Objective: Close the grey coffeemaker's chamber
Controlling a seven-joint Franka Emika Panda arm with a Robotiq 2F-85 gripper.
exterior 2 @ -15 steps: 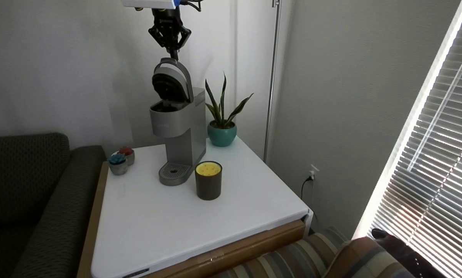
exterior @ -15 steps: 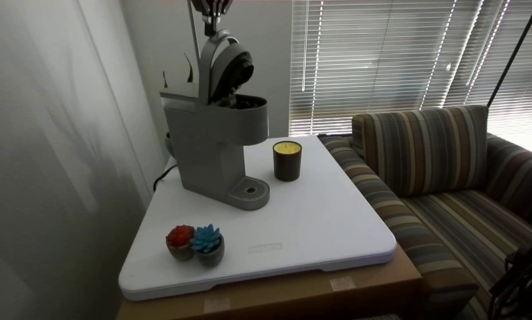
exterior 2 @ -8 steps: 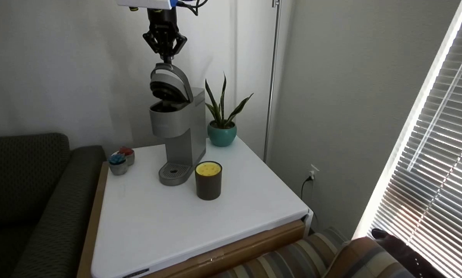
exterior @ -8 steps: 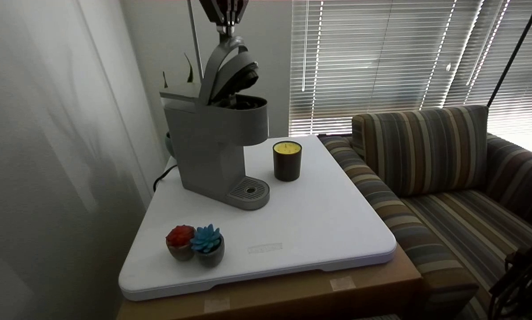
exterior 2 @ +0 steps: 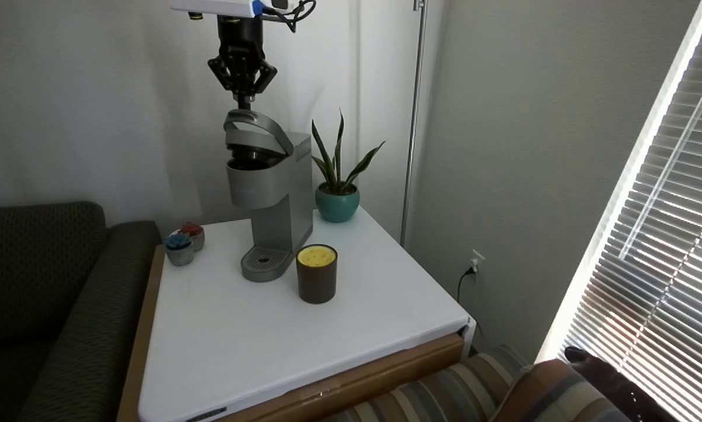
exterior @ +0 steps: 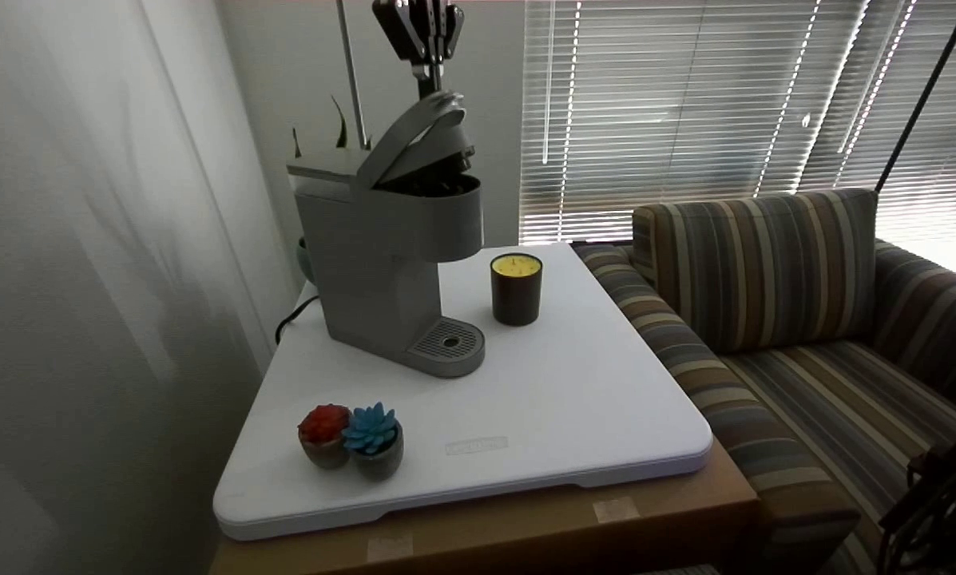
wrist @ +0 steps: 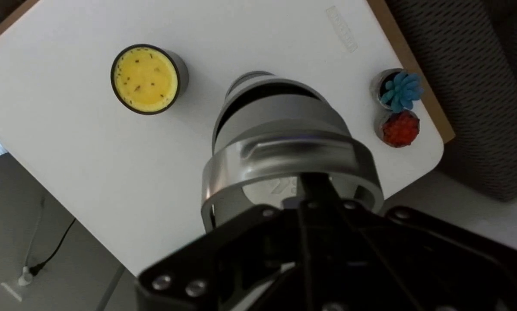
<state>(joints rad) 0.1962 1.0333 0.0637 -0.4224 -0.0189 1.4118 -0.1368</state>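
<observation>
No text can be read; the faint label [exterior: 476, 445] near one edge of the white table [exterior: 581, 375] is too blurred

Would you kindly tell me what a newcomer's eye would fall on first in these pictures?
Most likely the tall grey coffeemaker on the white tabletop, its chamber lid tilted partly open beneath the shut jaws of the gripper. Bright colours may come next: the yellow-topped dark cup beside the coffeemaker, and the red succulent and blue succulent paired near one corner.

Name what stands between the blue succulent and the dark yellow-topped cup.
The grey coffeemaker's drip base stands between the blue succulent and the dark yellow-topped cup; this shows in both exterior views.
</observation>
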